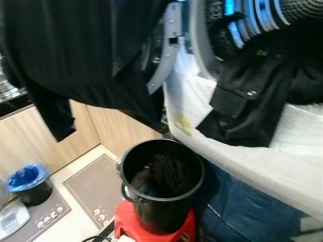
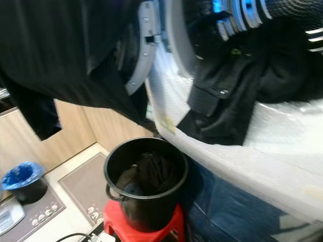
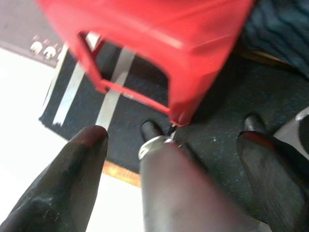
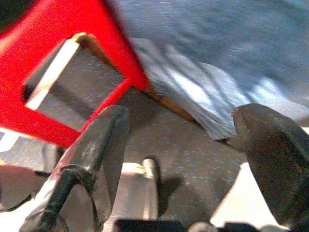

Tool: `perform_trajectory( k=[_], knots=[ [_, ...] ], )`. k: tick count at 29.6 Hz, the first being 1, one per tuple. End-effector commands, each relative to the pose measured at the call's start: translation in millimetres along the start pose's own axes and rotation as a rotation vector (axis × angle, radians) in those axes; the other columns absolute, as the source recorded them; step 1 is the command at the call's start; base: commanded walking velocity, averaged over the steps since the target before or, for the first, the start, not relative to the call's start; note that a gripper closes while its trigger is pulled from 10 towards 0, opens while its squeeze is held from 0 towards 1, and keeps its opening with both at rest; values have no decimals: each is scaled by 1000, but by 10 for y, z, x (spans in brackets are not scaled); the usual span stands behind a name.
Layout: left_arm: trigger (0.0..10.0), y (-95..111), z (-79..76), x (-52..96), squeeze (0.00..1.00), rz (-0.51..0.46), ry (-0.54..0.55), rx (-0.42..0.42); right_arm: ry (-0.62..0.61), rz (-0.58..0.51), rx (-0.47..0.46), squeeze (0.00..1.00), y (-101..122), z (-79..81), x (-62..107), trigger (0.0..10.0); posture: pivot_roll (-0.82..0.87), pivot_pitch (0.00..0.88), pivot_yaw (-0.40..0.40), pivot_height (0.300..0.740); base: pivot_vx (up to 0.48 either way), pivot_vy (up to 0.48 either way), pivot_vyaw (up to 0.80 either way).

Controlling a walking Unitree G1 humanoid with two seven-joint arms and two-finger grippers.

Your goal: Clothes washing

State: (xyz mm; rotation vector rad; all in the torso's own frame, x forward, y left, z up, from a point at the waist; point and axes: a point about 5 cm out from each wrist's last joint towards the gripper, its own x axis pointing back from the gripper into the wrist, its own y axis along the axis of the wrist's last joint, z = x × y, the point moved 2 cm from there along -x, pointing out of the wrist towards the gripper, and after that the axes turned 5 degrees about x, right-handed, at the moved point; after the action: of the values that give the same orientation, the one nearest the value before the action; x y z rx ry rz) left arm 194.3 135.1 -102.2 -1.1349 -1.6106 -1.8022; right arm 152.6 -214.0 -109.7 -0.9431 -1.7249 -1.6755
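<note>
Clothes are spread over three places: a large black garment hangs high across the head views, dark trousers spill out of the washing machine drum over its white lip, and more dark laundry sits bunched in the black bucket on the red stool. Bubble wrap covers the machine's front, and blue plastic wrapping lies below it beside the stool. Both arms hang low near the floor. The left end effector has its fingers spread wide, empty, pointing at the stool's leg over a dark mat; the right end effector is likewise spread and empty, near the stool frame and the blue wrapping. All of this fabric should handle as soft, limp and light, likely to drape, slide and snag on the bucket rim. A thick fold or the waistband looks the best hold, pinched deep so that the cloth bunches between the fingers.
</note>
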Motion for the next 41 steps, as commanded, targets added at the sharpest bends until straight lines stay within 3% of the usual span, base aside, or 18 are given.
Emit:
perform_trajectory(
  k=[1, 12, 23, 29, 41],
  knots=[
    [10000, -69, 82, 20, 0, 27, 23, 9, 19, 6, -4, 0, -6, 77, -6, 10000, -110, 0, 76, 740, 0, 0, 0],
    [10000, -68, 77, 19, 0, 29, 19, 23, 18, 15, -20, 0, -37, 74, 2, 10000, -109, 0, 80, 740, 0, 0, 0],
    [10000, -57, -26, 8, 0, 34, -50, -77, 23, 22, -17, 0, -55, 84, 6, 10000, -117, 10, 80, 740, 0, 0, 0],
    [10000, -95, 1, 15, 0, 47, -29, -12, 15, 28, -39, 0, -80, 70, 14, 10000, -119, 13, 85, 740, 0, 0, 0],
    [10000, -95, -2, 15, 0, 48, -36, -35, 32, -7, -50, 0, -48, 95, 16, 10000, -114, 8, 92, 740, 0, 0, 0]
  ],
)
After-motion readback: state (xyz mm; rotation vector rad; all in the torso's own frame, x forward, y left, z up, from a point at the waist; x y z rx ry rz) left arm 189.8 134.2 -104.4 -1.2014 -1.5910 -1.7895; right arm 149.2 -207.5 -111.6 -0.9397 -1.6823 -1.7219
